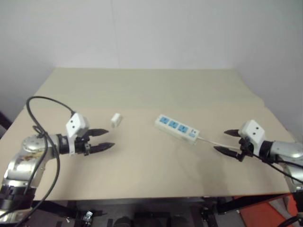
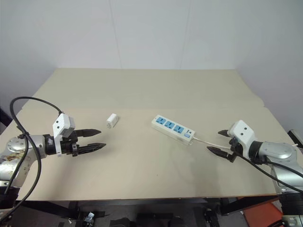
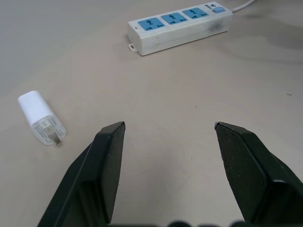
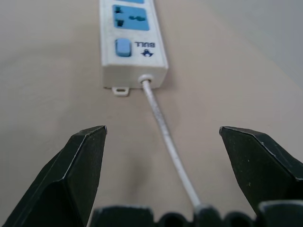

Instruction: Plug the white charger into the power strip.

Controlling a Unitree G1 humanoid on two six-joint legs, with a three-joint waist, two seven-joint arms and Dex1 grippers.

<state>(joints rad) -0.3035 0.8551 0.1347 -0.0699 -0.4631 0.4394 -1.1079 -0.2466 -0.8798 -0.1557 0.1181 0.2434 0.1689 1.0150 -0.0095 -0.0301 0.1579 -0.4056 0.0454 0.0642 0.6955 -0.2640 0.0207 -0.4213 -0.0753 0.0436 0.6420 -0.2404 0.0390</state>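
The small white boxy charger (image 1: 116,120) lies on its side on the wide beige counter (image 1: 142,90), left of the middle, touched by nothing. In the left wrist view its metal prongs show at one end, turned toward the camera and away from the strip. To its right, well apart from it, lies the long flat white plastic power strip (image 1: 177,127), set at a slant across the counter with its three blue socket faces turned up and all three sockets free. A small blue switch sits at the strip's right end, and from that end a thin white cord (image 4: 163,127) runs on over the counter toward the right arm.

The left hand (image 1: 105,139) hovers near the charger, on the side nearer the robot and a little to its left, its two black fingers (image 3: 108,161) spread apart with bare counter between them; it grasps nothing. The right hand (image 1: 227,141) hangs near the strip's switch end, its black fingers (image 4: 80,165) released and wide apart, holding nothing. In the right wrist view the cord passes between those fingers; whether they touch it cannot be told.

A plain pale wall (image 2: 151,33) rises behind the counter.
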